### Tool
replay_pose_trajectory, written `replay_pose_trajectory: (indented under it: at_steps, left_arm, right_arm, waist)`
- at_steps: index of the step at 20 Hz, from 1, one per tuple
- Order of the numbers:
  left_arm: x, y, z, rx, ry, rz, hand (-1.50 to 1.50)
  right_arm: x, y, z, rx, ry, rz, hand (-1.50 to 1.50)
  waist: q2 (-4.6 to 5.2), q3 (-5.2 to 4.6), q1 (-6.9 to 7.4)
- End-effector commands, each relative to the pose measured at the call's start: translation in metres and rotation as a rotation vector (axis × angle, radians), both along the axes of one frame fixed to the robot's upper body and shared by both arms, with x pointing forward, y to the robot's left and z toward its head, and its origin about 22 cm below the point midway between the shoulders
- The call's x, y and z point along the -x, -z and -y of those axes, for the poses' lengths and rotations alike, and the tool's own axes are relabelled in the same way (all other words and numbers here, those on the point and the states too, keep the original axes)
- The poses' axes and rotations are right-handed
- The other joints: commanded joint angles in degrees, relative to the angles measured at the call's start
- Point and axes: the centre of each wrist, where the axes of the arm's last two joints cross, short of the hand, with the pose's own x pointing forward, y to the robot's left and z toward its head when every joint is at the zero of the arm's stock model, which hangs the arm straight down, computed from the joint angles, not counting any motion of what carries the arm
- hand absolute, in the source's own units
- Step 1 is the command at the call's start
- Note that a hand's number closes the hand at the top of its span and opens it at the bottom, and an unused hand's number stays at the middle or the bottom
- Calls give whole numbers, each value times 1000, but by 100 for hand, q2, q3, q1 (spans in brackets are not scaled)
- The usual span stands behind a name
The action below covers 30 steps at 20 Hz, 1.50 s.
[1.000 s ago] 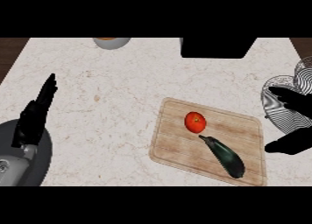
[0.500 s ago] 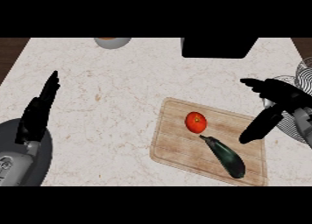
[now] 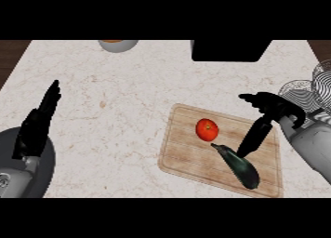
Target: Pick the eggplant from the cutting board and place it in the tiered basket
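Note:
A dark eggplant (image 3: 238, 166) lies slantwise on the wooden cutting board (image 3: 185, 155) at the lower right, beside a red tomato (image 3: 207, 129). My right hand (image 3: 273, 113) hangs open over the board, its fingers pointing left and only its thumb pointing down towards the eggplant, not closed on it. The wire tiered basket (image 3: 322, 89) stands at the right edge, partly behind my right forearm. At the left side my left hand (image 3: 38, 123) rests open with fingers up.
A black box (image 3: 229, 50) stands at the counter's back edge. A small bowl (image 3: 117, 44) with something orange sits at the back left. A grey round object (image 3: 48, 160) lies under my left forearm at the lower left.
My right hand has swung left from over the basket to over the cutting board and brought its thumb to the eggplant. The left hand has stayed in place.

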Motion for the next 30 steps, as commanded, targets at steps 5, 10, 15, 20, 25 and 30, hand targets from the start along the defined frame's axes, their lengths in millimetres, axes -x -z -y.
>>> replay_pose_trajectory:
  at_steps: [5, 10, 15, 20, 25, 30]
  left_arm:
    - [8, -13, 4, 0, 5, 6, 0]
    - [6, 3, -5, -23, -13, -12, 0]
    - [5, 0, -16, 1, -6, 2, 0]
    - [5, -5, 0, -12, 3, 5, 0]
    - [-4, -8, 4, -11, -11, 11, 0]
    - [2, -4, -5, 10, -24, 7, 0]
  right_arm:
    - [1, 25, -11, 140, 6, -144, -150]
    - [24, 19, -36, 157, -59, -114, -150]
    - [23, 25, -31, 245, -73, -90, -150]
    - [23, 13, -43, 260, -100, -76, -150]
    - [36, 44, -27, 266, -108, -117, -150]
    - [47, 52, -25, 261, -82, -135, -150]
  waist:
    - [-8, 5, -19]
    - [-16, 0, -84]
    - [-7, -2, -72]
    - [-9, 0, -48]
    - [-2, 2, -87]
    - [-12, 1, -103]
